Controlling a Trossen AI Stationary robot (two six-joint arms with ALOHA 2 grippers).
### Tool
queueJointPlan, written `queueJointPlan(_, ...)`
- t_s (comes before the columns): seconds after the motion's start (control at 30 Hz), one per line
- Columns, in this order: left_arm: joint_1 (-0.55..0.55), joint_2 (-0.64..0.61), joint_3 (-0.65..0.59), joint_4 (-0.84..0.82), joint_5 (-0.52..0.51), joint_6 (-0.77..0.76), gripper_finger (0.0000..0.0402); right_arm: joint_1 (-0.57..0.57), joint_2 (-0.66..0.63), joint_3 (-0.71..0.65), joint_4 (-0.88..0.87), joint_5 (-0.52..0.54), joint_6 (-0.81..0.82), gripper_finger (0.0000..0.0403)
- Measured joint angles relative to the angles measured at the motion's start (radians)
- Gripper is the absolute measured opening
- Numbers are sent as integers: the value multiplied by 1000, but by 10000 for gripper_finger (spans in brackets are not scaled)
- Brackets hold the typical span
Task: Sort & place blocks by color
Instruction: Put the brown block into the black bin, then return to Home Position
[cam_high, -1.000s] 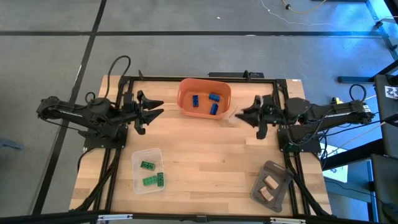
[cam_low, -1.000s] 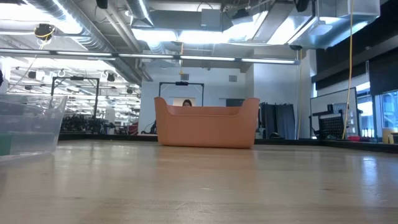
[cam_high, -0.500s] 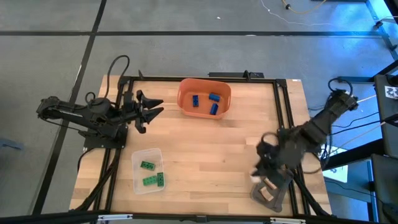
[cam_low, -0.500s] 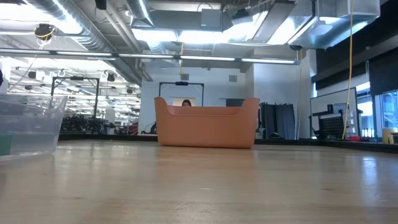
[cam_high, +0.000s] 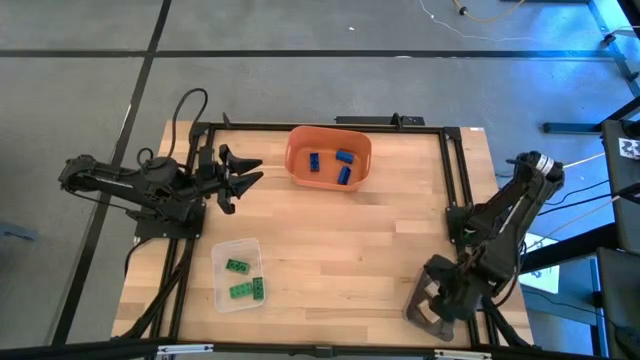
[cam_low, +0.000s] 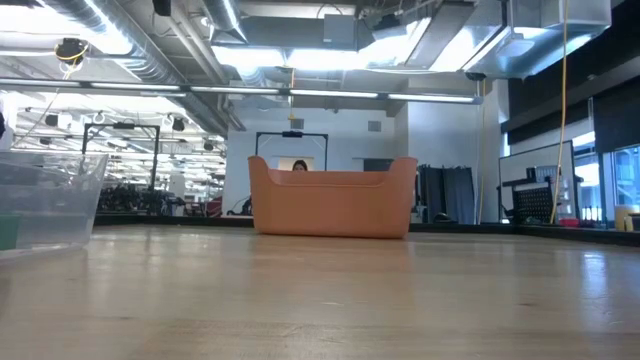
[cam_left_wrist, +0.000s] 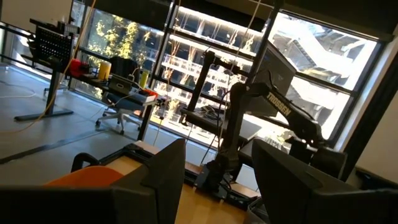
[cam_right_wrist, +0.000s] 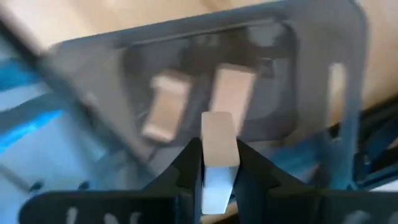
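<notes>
Three blue blocks (cam_high: 330, 165) lie in the orange bin (cam_high: 296, 150) at the far middle. Green blocks (cam_high: 243, 281) lie in the clear tray (cam_high: 222, 250) near the left. My right gripper (cam_high: 441, 300) (cam_right_wrist: 217, 157) hangs over the grey tray (cam_high: 413, 308) (cam_right_wrist: 323, 37) at the near right corner, shut on a tan block (cam_right_wrist: 217, 134). Two more tan blocks (cam_right_wrist: 199, 99) lie on the tray floor below it. My left gripper (cam_high: 245, 172) (cam_left_wrist: 217, 186) waits open at the far left, above the table. My right gripper pinches the tan block between its two fingers (cam_right_wrist: 189, 163) on the block's long sides (cam_right_wrist: 217, 149). The fingers lie along the block and point down into the grey tray from above. The block is lifted clear, and its free end sticks out past the fingertips.
The low view shows the orange bin (cam_low: 333, 197) at the far side and the clear tray's wall (cam_low: 50, 200) at the left, with bare wood (cam_low: 330, 290) between them. A black frame rail (cam_high: 455, 180) runs along the table's right side. A person shows behind the bin.
My right arm has swung from beside the orange bin toward the table's near right corner and tipped downward, ending over the grey tray. My left arm has kept still.
</notes>
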Motion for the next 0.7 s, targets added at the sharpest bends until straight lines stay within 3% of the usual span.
queueJointPlan(0.4, 0, 0, 0, 0, -1, -3, 177, -16, 20, -145, 13, -55, 49, 59)
queueJointPlan(0.7, 0, 0, 0, 0, -1, -2, 177, -16, 20, -145, 8, -57, 45, 139)
